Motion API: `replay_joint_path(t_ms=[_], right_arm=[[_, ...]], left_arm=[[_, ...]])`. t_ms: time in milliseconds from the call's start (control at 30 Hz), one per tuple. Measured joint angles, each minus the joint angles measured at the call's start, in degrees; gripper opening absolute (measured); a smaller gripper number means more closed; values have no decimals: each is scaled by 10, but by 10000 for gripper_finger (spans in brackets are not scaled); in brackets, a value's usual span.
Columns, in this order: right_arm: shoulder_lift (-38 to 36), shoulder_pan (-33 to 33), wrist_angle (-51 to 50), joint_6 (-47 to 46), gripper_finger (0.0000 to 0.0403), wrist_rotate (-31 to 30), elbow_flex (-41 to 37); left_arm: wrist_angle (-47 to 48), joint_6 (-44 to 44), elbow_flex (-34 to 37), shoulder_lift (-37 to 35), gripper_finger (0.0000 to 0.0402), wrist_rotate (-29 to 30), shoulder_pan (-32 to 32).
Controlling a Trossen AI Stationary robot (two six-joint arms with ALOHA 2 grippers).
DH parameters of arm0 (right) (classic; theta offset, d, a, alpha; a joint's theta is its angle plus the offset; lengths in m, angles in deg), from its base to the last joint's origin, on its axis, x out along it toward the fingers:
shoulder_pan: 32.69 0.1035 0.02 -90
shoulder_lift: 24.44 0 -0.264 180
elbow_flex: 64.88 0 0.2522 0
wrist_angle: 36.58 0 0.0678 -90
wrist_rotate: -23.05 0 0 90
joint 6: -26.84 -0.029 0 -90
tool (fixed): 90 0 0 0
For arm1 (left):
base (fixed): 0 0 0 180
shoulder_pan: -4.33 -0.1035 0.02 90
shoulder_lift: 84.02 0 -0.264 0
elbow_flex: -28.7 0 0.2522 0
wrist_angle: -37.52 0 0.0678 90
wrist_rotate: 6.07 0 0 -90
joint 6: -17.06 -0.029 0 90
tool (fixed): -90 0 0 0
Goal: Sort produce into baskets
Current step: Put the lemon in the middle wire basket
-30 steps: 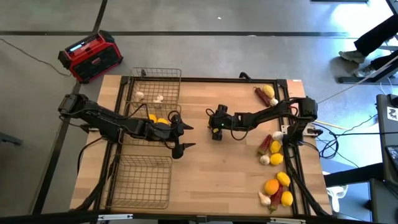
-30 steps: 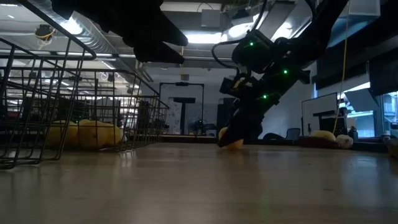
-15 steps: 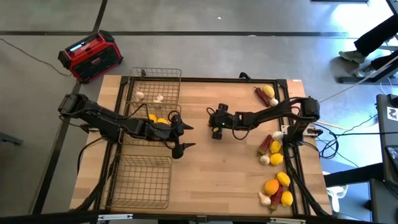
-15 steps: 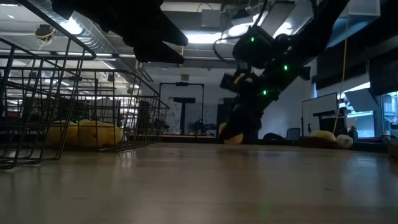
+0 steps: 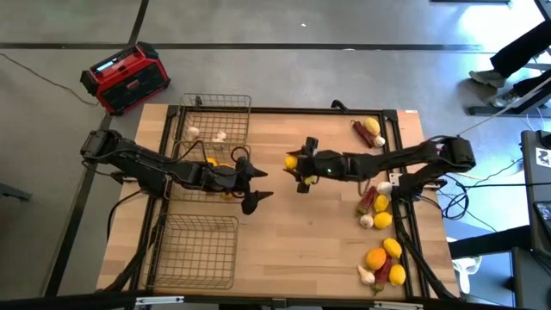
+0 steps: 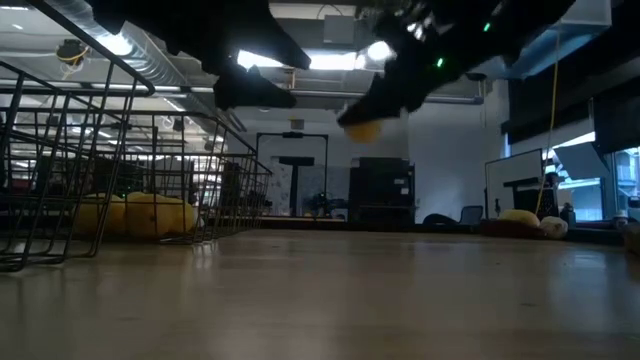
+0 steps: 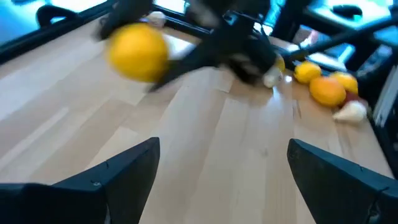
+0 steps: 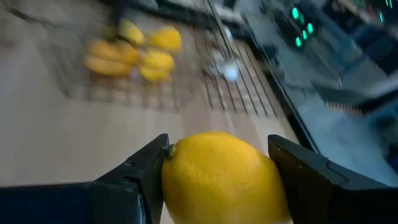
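One lemon (image 8: 221, 177) clenched in right claw (image 5: 295, 161) above table, left claw (image 5: 256, 185) released, no readable writing.

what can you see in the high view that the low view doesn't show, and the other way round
Only the high view shows the red-and-black box on the floor, the garlic bulbs in the far basket, the empty near basket, and the unsorted produce along the table's right edge.

Only the low view shows that the lemon hangs well clear of the tabletop, plus the room behind.

Both show the right gripper shut on that lemon, the open left gripper, and lemons in the middle basket.
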Motion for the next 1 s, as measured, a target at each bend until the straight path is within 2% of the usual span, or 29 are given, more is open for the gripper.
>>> replay_joint_path(t_ms=[67, 233, 433, 867, 1000], right_arm=[[-9, 22, 11, 26, 234, -5, 0], [-9, 79, 61, 113, 235, -69, 0], [-9, 111, 110, 192, 235, -119, 0], [-9, 120, 156, 207, 236, -64, 0], [-9, 119, 162, 208, 236, -64, 0]], left_arm=[[-11, 23, 0, 0, 347, 0, -8], [-58, 64, 0, 0, 347, -3, -21], [-112, 79, 0, 0, 347, -26, -25], [-191, 84, 0, 34, 347, -20, -39], [-241, 85, 0, 46, 347, -24, -39]])
